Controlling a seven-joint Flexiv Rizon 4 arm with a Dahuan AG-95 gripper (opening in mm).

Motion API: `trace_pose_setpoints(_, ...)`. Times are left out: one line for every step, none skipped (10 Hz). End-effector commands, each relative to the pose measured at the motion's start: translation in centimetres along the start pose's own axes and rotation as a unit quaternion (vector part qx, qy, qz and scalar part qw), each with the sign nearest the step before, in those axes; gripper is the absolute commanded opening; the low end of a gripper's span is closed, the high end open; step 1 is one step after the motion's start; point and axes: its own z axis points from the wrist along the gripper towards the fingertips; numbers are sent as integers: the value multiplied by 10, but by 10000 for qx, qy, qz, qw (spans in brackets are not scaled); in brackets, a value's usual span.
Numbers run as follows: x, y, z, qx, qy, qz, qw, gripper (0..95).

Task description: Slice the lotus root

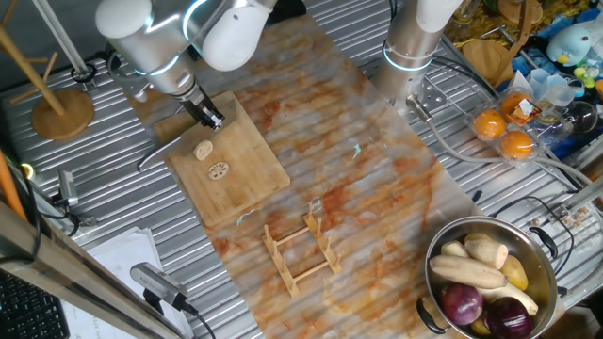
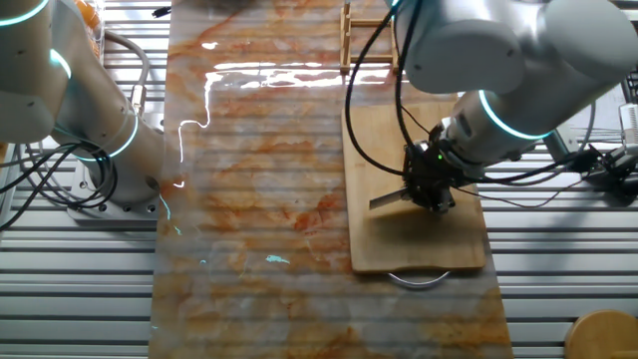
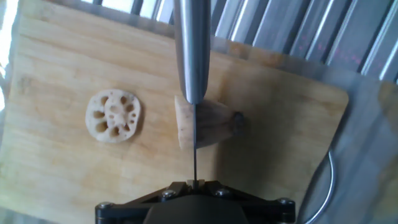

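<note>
Bright, even light; white glare streaks on mat; hand view soft.

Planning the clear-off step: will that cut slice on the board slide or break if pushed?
The slice lies flat on the board, so it likely slides rather than rolls. It looks thin and full of holes, so probably light and easy to snap.

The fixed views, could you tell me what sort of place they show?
Probably a robot lab bench staged as a kitchen: a wooden cutting board with the lotus root under a gripper-held knife, on a ribbed metal table with loose cables, beside a pot of vegetables.
</note>
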Motion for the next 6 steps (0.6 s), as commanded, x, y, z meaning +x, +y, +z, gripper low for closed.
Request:
trace_pose_setpoints(8,4,60,-67,104,12,9999,0)
trace_pose_setpoints(7,3,59,-56,106,17,9999,0)
trace_pose_setpoints(2,1,57,-54,79,19,10000,0)
trace_pose_setpoints(-6,-3,51,-85,80,32,9999,0)
trace_pose_setpoints(-13,-6,46,-85,94,24,9999,0)
trace_pose_setpoints(-18,-7,39,-210,58,45,9998,0)
